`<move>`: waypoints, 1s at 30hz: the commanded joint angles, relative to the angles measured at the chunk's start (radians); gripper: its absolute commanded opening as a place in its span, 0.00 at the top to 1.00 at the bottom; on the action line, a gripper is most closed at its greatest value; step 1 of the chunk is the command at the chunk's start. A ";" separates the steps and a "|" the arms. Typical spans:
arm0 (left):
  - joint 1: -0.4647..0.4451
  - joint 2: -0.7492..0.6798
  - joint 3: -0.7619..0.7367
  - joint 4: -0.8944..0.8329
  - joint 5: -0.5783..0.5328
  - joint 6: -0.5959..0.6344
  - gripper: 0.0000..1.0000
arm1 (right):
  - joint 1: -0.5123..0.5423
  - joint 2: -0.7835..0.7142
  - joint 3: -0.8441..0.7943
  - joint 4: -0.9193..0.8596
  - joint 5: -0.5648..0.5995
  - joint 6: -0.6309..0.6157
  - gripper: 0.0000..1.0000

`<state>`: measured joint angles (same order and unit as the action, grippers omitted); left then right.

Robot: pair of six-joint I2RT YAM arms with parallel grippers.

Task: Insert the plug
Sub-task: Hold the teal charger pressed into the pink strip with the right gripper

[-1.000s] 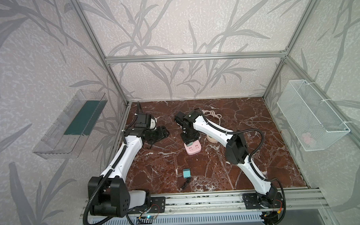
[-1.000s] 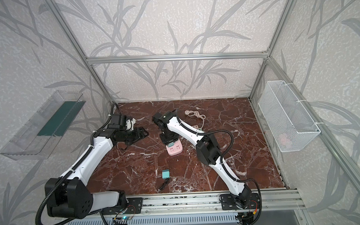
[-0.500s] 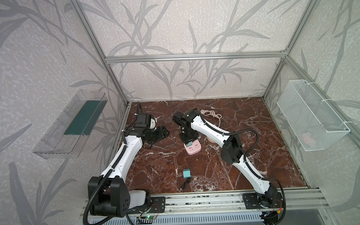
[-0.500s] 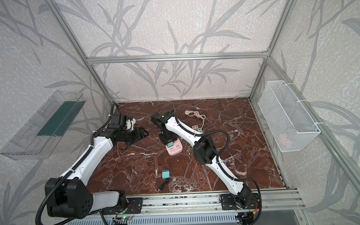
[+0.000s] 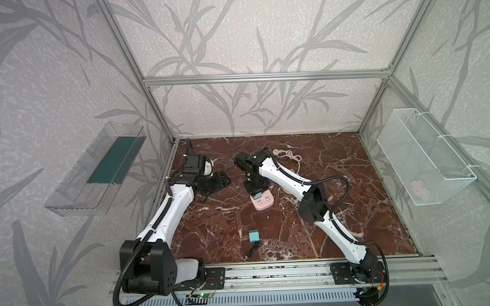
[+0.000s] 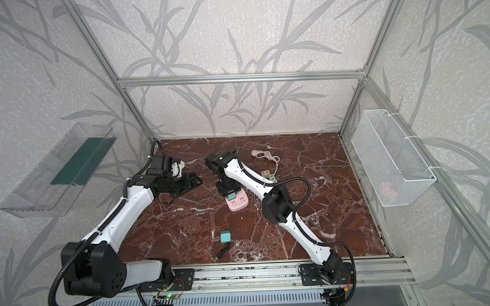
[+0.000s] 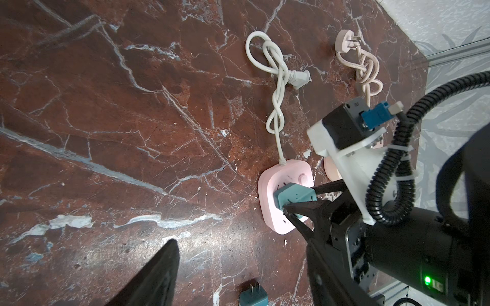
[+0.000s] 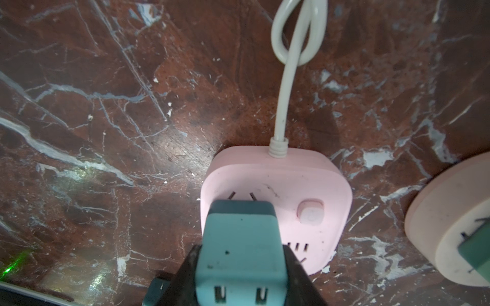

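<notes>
Right gripper (image 8: pixel 241 267) pinches the teal plug (image 8: pixel 238 238) by its sides, jaws narrowed to its width. The plug stands on the pink strip (image 8: pixel 305 185) with its base against the strip's face. Its pins are hidden, so I cannot tell how deep they sit. Left gripper (image 5: pixel 223 181) hangs wide open and empty, well apart to the left of the strip.

The strip lies mid-floor (image 5: pixel 338 212), on glossy red-brown marble veined with white. Leaf-patterned walls on an aluminium frame close in three sides. A clear tray (image 5: pixel 98 170) hangs on the left wall and a wire basket (image 5: pixel 423 158) on the right.

Only the right wrist view shows the two slots in the plug's back. The left wrist view shows the strip's white cord (image 7: pixel 275 79) tied in a knot on the floor. Both top views show a spare plug (image 5: pixel 254 235) near the front rail, with a black cable (image 5: pixel 251 250) just beside it.
</notes>
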<state>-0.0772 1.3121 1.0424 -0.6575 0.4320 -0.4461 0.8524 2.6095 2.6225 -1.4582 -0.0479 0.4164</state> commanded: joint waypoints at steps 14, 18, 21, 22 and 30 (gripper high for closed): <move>0.007 -0.035 -0.012 0.001 -0.017 0.002 0.25 | -0.059 0.073 0.053 0.180 0.078 0.176 1.00; 0.006 -0.032 -0.012 0.002 -0.013 0.002 0.25 | -0.070 0.090 0.064 0.190 0.041 0.253 1.00; 0.005 -0.034 -0.012 0.002 -0.015 0.003 0.25 | -0.072 0.096 0.076 0.187 0.033 0.257 1.00; 0.006 -0.033 -0.012 0.002 -0.014 0.002 0.25 | -0.072 0.092 0.074 0.186 0.037 0.256 1.00; 0.006 -0.033 -0.012 0.001 -0.008 0.000 0.25 | -0.070 0.020 -0.031 0.140 0.048 0.263 1.00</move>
<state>-0.0765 1.2987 1.0424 -0.6571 0.4240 -0.4465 0.7841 2.6289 2.6598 -1.2770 0.0185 0.6506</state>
